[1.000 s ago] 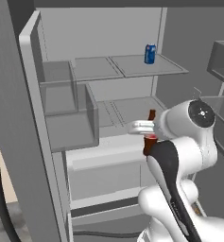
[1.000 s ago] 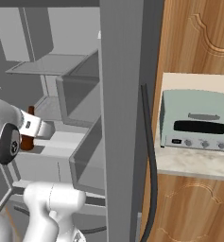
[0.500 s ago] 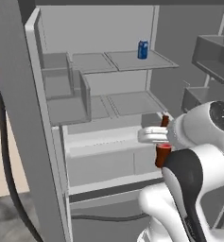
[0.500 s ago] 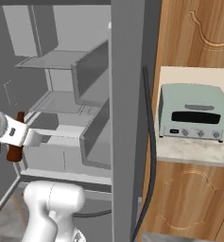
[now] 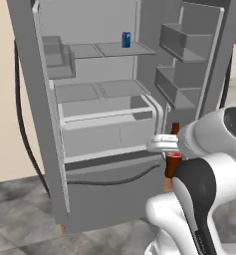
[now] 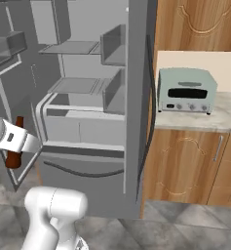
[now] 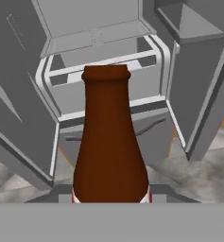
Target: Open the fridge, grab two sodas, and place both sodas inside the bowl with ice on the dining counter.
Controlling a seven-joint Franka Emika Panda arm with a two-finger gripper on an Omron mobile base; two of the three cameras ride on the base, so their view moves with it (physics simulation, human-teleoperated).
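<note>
fridge (image 5: 114, 129) doors open, grey interior. upper glass shelf (image 5: 107, 49) carries one blue can (image 5: 126, 39) upright near its back, right of middle. next shelf (image 5: 97, 89) down with drawers below it. door bins (image 5: 181, 55) on right door. right base view: wall counter (image 6: 219, 117) beige stone over wooden cabinets (image 6: 185, 166), mint-green toaster oven (image 6: 186, 91) sits directly on it, just beside the fridge's right door. grey tiled floor (image 6: 185, 229) under fridge and cabinets
</note>
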